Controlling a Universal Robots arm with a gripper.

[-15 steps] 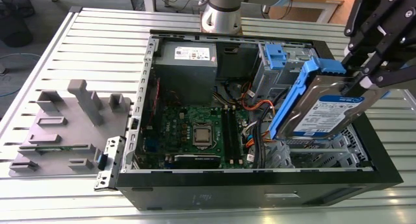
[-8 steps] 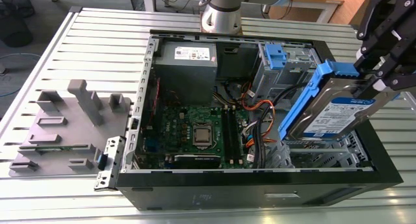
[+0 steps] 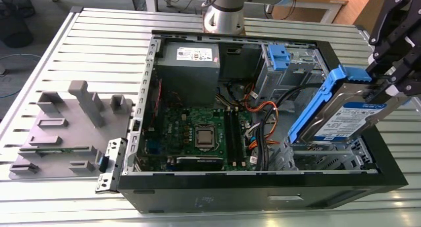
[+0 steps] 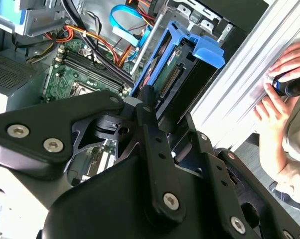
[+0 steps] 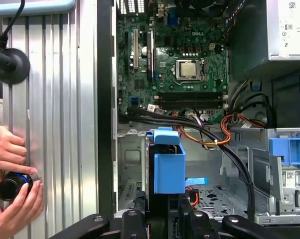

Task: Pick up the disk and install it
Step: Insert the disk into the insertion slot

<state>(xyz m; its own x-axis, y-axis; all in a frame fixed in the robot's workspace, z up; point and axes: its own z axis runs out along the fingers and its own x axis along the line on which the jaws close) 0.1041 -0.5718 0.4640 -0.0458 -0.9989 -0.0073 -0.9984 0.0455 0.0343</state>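
Nearest the camera in the exterior view stood the black near wall of the open computer case (image 3: 263,197), which lay on its side on a slatted metal table (image 3: 79,49). Inside, the grey power supply (image 3: 189,64) filled the far corner on the exterior view's left, the green motherboard (image 3: 197,133) lay on the floor in front of it, and a tall drive cage (image 3: 289,74) stood at the far right. The disk (image 3: 348,116) was off the table, held on edge and tilted above the empty bay in the case's near right corner. Its labelled face was turned toward the camera and its blue bracket (image 3: 316,103) was uppermost. I could not tell whether its lower end touched the bay. The gripper (image 3: 388,86) had its fingers clamped on the disk's right-hand end, and the second wrist view showed them pressed against its opposite faces (image 4: 175,79). In the first wrist view a person's hands (image 5: 10,149) rested on the table beside the case. The disk looked stiff and fairly heavy for its size, with smooth metal faces that could slip. Its connector edge and circuit board seemed fragile, so the flat faces or the bracket's rails were the safer places to hold.
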